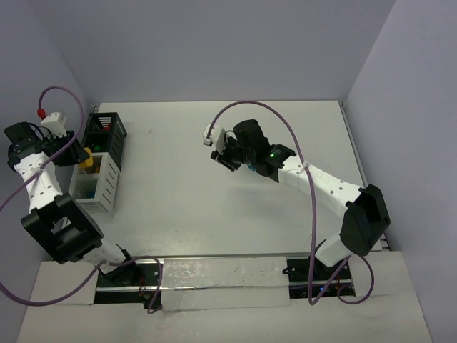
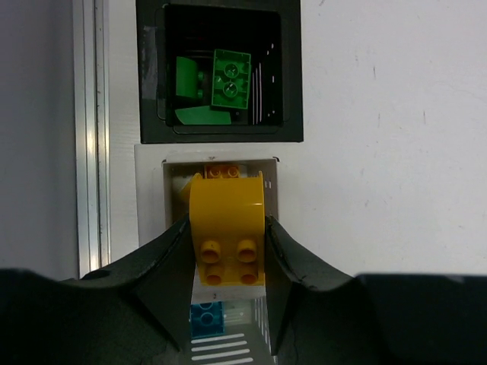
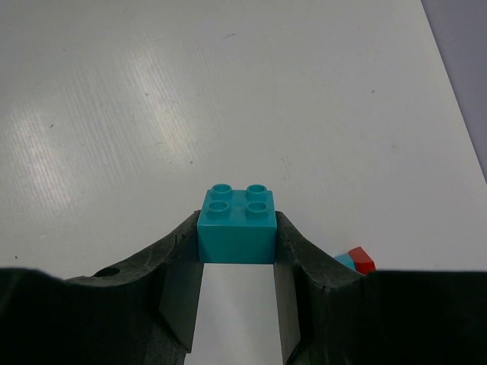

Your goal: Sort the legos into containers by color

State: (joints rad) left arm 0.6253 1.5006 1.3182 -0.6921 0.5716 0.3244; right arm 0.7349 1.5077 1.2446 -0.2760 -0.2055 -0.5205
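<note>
1. Containers: two, both boxy with slatted, mesh-like sides. The black container [image 1: 114, 139] is our landmark. The white container [image 1: 107, 189] stands touching its near side.
2. Legos: we count at least ten pieces, all glossy plastic.
   - Three green legos [image 2: 230, 77] and a red one lie inside the black container. One is a square four-stud brick and another is curved.
   - An orange-yellow studded piece [image 2: 222, 171] and a second cyan brick [image 2: 207, 318] sit in the white container.
   - Two pieces are held, as noted below.
   - A red piece [image 3: 364, 261] and a cyan sliver [image 3: 344, 261] show beside the right finger, mostly hidden.
3. Left end effector [image 2: 227, 228]: clenched on a yellow lego [image 2: 227, 209] with a rounded back and four studs. It hangs over the white container, just on the near side of the black one.
4. Right end effector [image 3: 237, 220]: clamped on a cyan brick [image 3: 237, 228], square with four studs. It is well apart from the black container, off to its right over bare desk.
5. Desk [image 1: 178, 207]: white, matte and faintly ribbed, with a few small specks. An aluminium rail [image 2: 91, 137] runs along the desk edge just beyond the black container's outer side.
6. Room: plain pale lilac-grey walls [image 1: 214, 43] close in the desk on three sides.
</note>
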